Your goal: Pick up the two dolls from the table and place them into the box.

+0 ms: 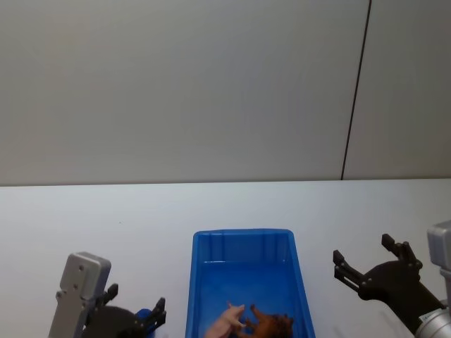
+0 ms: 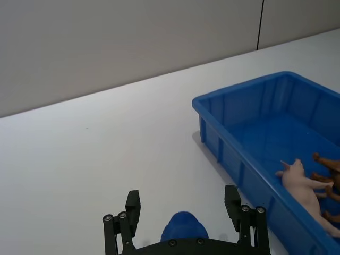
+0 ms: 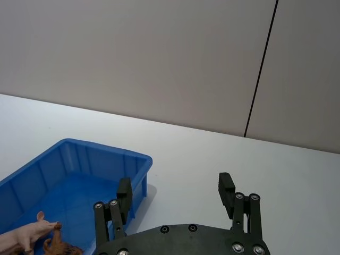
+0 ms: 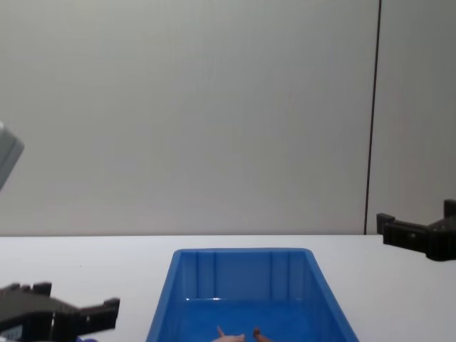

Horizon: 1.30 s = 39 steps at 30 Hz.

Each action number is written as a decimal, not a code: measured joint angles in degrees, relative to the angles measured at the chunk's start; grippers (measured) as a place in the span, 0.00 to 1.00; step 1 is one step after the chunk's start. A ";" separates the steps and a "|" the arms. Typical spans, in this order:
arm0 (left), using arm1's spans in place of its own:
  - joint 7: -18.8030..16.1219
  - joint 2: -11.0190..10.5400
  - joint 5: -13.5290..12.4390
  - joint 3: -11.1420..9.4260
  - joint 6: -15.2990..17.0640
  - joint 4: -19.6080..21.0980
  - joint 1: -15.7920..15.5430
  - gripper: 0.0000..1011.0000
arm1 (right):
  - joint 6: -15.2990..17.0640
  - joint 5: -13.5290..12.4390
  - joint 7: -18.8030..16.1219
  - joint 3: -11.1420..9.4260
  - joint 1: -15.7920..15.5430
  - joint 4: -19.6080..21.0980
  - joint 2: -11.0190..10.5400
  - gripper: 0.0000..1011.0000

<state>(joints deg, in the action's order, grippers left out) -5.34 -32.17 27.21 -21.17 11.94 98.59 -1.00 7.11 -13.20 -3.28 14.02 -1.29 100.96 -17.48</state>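
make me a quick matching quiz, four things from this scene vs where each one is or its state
Things:
1. pig
2. lion
3. left gripper
4. right gripper

Places or states:
a. open, over the table to the right of the box
b. brown, lying in the box
c. open, over the table to the left of the box
d. pale pink, lying in the box

Pairs: 1-d, 2-b, 3-c, 4-a

Head looks down, chest across, both wrists apparently forward; all share the box (image 1: 243, 243).
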 joint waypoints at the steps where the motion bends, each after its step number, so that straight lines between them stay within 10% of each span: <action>1: 0.40 0.00 0.29 0.01 0.01 -0.44 0.12 0.99 | 0.00 0.00 0.00 0.00 0.00 0.00 0.00 0.99; 10: 2.46 0.31 1.14 0.01 0.02 -2.90 0.41 0.98 | 0.00 0.01 0.05 0.00 -0.03 0.02 -0.02 0.99; 39: 3.61 0.70 -0.04 0.86 -3.16 -5.23 0.86 0.24 | 0.00 0.01 0.05 0.01 -0.03 0.02 -0.02 0.99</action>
<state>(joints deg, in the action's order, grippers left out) -1.73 -31.47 27.17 -20.30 8.78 93.36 -0.15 7.11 -13.19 -3.23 14.03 -1.31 100.98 -17.50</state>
